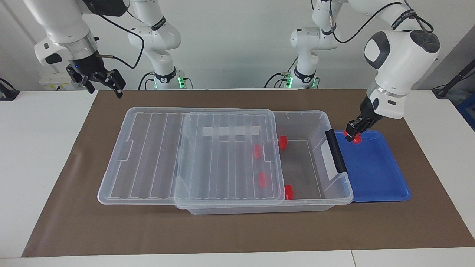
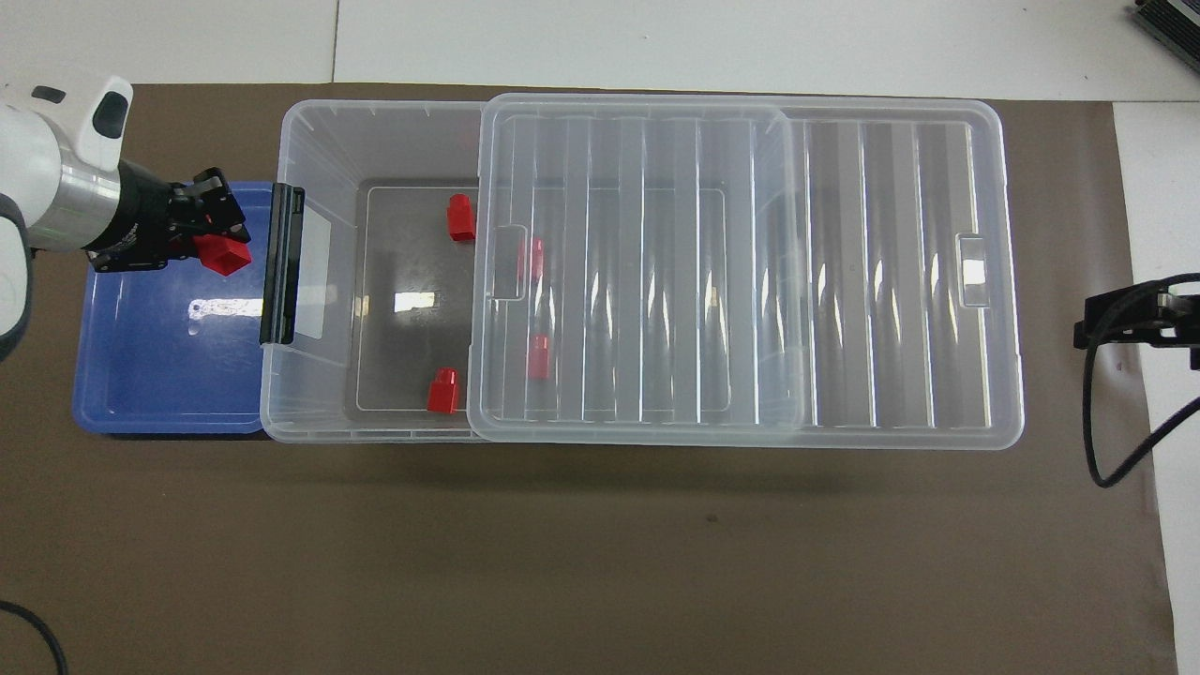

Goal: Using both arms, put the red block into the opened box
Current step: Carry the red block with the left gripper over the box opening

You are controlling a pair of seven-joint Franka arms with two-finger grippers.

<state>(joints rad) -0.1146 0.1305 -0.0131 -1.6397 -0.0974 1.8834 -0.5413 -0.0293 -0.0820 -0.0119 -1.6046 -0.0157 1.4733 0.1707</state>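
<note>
The right gripper hangs spread and empty, high over the mat at the right arm's end, still drawing away. The box lies half uncovered under its slid lid. The left gripper pinches the block over the tray. Best to clear the handle, then release low over bare floor.

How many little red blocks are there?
5. One red block is in the left gripper over the blue tray. Two lie in the box's open part, two under its lid.
</note>
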